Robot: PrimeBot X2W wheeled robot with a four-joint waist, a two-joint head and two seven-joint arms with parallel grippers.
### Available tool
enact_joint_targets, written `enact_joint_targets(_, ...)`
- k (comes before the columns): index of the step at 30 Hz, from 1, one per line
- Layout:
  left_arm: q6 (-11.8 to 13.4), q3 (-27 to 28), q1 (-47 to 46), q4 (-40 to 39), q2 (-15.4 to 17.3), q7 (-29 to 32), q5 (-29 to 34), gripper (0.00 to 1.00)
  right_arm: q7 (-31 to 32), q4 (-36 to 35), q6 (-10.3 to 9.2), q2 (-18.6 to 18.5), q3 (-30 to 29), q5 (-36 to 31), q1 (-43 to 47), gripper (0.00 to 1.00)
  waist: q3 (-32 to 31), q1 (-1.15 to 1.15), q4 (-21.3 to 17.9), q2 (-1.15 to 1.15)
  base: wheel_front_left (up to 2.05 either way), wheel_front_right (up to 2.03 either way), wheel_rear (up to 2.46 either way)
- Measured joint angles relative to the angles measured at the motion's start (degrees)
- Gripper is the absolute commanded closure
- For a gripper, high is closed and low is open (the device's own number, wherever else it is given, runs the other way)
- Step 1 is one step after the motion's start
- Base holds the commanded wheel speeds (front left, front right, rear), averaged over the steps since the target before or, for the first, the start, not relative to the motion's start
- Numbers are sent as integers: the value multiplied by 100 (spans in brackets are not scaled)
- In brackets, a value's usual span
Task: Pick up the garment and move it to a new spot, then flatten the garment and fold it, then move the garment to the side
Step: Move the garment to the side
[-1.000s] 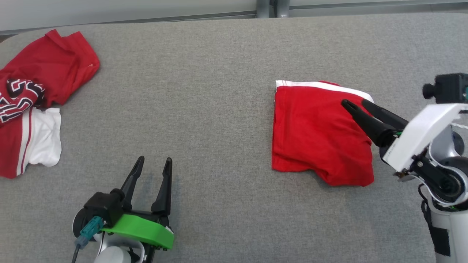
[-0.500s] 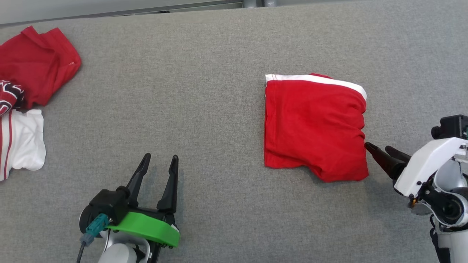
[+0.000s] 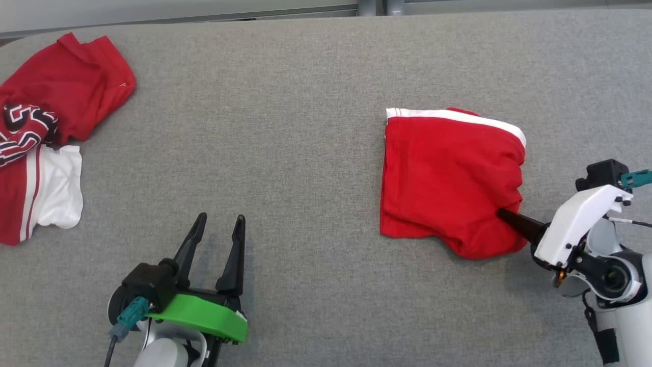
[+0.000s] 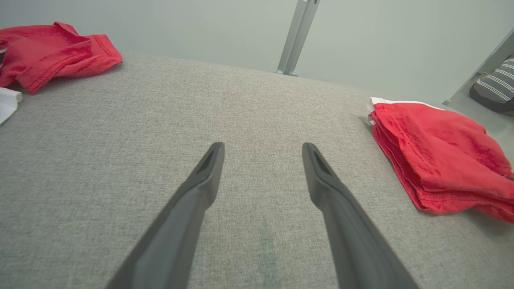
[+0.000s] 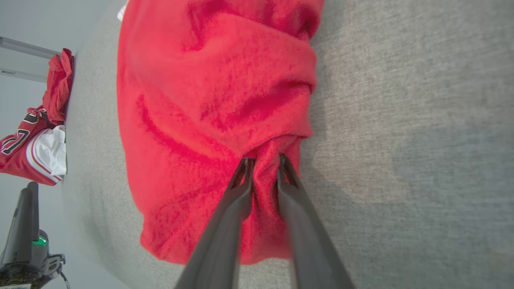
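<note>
The fingers [image 5: 241, 188] of your right gripper [image 5: 263, 159] pinch an edge fold of the garment [image 3: 448, 173]; left gripper [image 3: 221, 217] gapes empty. It's soft, light: take all layers.

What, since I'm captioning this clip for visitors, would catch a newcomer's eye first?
The folded red garment on the right of the grey table stands out, with the right tool pinching a fold at its near right edge. Next comes the heap of red and white clothes at the far left, and the left tool, open, at the lower left.
</note>
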Motion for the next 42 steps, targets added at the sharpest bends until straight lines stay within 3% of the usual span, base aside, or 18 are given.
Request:
enact_joint_targets(9, -43, 66, 11, -13, 32, 0, 101, 0, 492, 185, 0, -818, -346, 109, -252, 100, -11, 0, -137, 0, 0, 0, 0)
enact_joint_targets(16, -44, 25, -73, -183, 133, 44, 159, 0, 265, 492, 0, -1349, -587, -726, -676, 100, 212, 0, -319, 0, 0, 0, 0)
enact_joint_targets(20, -45, 16, -293, -333, 246, 171, 211, 0, -321, 835, 1, -1836, -725, -1436, -1118, 100, 509, 0, -476, 0, 0, 0, 0)
enact_joint_targets(26, -77, -136, -644, -488, 326, 399, 359, 0, -924, 1191, 5, -2080, -1074, -2006, -1620, 100, 940, 0, -623, 0, 0, 0, 0)
enact_joint_targets(37, -42, -225, -801, -603, 419, 569, 453, 0, -1688, 2117, 5, -1998, -1761, -2749, -1862, 100, 1433, 1, -787, 0, 0, 0, 0)
enact_joint_targets(38, -42, -245, -799, -602, 452, 588, 468, 0, -1764, 2201, 5, -1989, -1803, -2835, -1863, 76, 1427, 0, -808, 0, 0, 0, 0)
enact_joint_targets(39, -37, -253, -794, -595, 478, 589, 500, 0, -1887, 2282, 5, -1947, -1813, -2954, -1863, 0, 1409, 0, -823, 0, 0, 0, 0)
enact_joint_targets(42, 9, -280, -773, -592, 483, 591, 513, 0, -2120, 2507, 5, -1780, -1848, -3154, -1920, 0, 1318, 0, -855, 0, 0, 0, 0)
